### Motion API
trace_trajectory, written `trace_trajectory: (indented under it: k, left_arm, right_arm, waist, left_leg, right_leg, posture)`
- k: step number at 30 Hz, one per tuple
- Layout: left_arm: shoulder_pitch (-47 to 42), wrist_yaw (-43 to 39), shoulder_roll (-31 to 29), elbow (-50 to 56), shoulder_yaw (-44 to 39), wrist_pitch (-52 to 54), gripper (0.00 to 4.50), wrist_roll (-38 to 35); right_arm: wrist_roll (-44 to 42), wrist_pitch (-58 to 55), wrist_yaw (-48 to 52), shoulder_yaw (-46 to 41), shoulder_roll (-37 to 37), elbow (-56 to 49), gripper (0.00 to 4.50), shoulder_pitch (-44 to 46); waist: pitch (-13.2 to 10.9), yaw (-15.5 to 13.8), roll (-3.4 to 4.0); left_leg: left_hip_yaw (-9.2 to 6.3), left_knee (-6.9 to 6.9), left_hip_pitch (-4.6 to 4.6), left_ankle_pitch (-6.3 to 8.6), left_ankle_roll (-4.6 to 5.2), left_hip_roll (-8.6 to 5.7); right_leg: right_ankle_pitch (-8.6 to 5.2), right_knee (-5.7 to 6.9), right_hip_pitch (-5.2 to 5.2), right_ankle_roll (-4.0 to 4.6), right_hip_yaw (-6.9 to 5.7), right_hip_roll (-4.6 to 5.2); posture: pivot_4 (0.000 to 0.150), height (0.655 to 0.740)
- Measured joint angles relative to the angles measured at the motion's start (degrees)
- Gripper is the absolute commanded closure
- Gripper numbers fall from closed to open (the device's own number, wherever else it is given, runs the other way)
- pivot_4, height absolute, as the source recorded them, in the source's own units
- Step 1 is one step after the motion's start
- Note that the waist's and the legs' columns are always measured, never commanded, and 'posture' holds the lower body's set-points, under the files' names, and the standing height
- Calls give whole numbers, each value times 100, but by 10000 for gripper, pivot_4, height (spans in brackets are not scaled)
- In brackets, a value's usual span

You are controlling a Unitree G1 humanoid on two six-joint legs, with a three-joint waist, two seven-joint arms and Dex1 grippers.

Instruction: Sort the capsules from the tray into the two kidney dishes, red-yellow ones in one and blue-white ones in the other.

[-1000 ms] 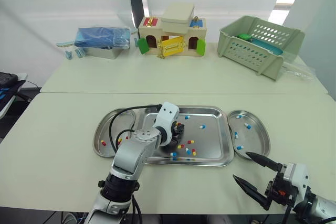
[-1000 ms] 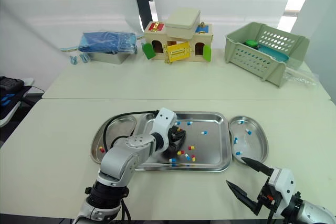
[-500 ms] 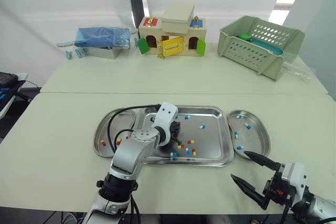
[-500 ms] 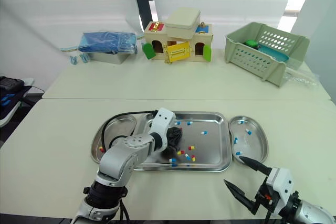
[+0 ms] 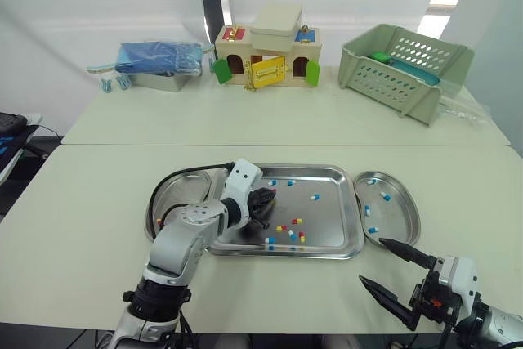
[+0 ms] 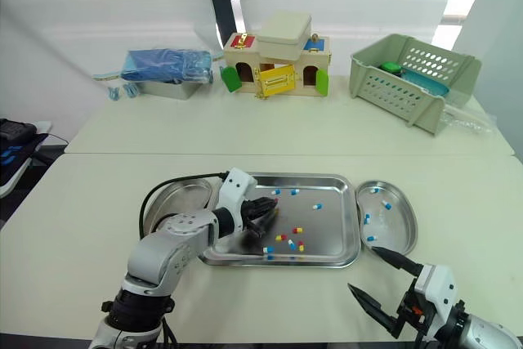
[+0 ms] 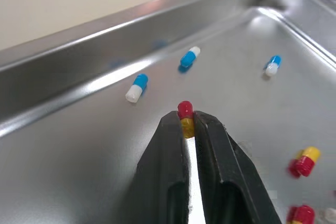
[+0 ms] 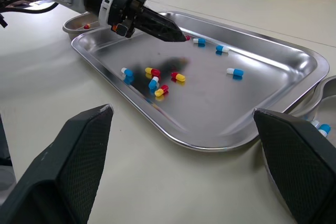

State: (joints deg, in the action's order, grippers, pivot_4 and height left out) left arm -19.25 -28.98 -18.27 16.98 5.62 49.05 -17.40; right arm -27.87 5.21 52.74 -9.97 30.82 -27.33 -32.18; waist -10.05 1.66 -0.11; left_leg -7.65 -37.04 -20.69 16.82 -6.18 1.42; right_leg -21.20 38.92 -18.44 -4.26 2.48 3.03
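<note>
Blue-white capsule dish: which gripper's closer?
Right. The right gripper hovers open over the table just in front of the kidney dish; the left gripper is over the tray's left half, shut on a red-yellow capsule.

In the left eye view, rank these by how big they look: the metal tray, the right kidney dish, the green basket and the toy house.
1. Tray.
2. Green basket. The basket stands farther back.
3. Toy house.
4. Right kidney dish.
</note>
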Motion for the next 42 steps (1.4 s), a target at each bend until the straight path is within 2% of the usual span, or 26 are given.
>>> trace_trajectory:
  k: [9, 14, 21, 26, 36, 37, 38, 42]
  left_arm:
    - [642, -533, -376, 624, -1112, -52, 42346, -1108]
    - [1204, -540, -704, 923, -1703, -63, 42346, -1420]
    - [1811, 236, -590, 1323, -2370, -243, 42346, -1423]
    - [2089, 1184, -185, 1450, -2827, -326, 42346, -1251]
    - [2130, 1844, -180, 1450, -2964, -291, 42346, -1036]
    - [2122, 1855, -180, 1450, -2963, -286, 38010, -1036]
    - [2115, 1880, -181, 1450, -2959, -284, 36461, -1036]
    - [2136, 1924, -181, 1439, -2951, -316, 24302, -1016]
  right_arm:
    - [-9, 204, 404, -2, 156, 0, 0, -87]
    - [-7, 364, 607, 12, 188, 18, 0, -101]
    - [11, 512, 807, 137, 196, 204, 0, 69]
    - [0, 570, 959, 188, 246, 336, 0, 196]
    - [-39, 562, 1148, 222, 321, 575, 0, 570]
    - [-39, 562, 1157, 222, 321, 579, 0, 568]
    - [-40, 562, 1178, 222, 321, 582, 0, 564]
    - [-43, 554, 1214, 221, 322, 585, 0, 563]
  waist:
    - [0, 9, 0]
    - [0, 2, -1]
    - [-1, 3, -2]
    - [-2, 0, -4]
    - [-5, -1, -11]
    - [-5, -2, -11]
    - [-5, -1, -11]
    - [-5, -1, -11]
  left_leg:
    - [-1, 2, 0, 2, 4, 1]
    - [-2, 1, 2, 7, 12, 1]
    - [-2, 3, 2, 9, 16, 2]
    - [-4, 2, 2, 12, 21, 1]
    - [-4, 2, 1, 11, 19, 1]
    - [-4, 3, 1, 11, 19, 1]
    - [-3, 3, 1, 11, 19, 1]
    - [-3, 3, 2, 12, 19, 1]
  right_leg:
    - [0, -2, 0, 0, 0, 0]
    - [0, -1, 1, 0, 0, 0]
    - [0, -5, 1, 0, 0, 1]
    - [0, -4, 3, 0, -1, 1]
    - [0, -5, 2, 0, -2, 1]
    - [0, -5, 2, 0, -2, 1]
    - [0, -5, 2, 0, -2, 1]
    - [0, -5, 2, 0, -2, 1]
  posture:
    - [1500, 7400]
    - [1500, 7400]
    - [1500, 7400]
    - [1500, 7400]
    - [1500, 7400]
    - [1500, 7400]
    - [1500, 7400]
    - [1500, 7400]
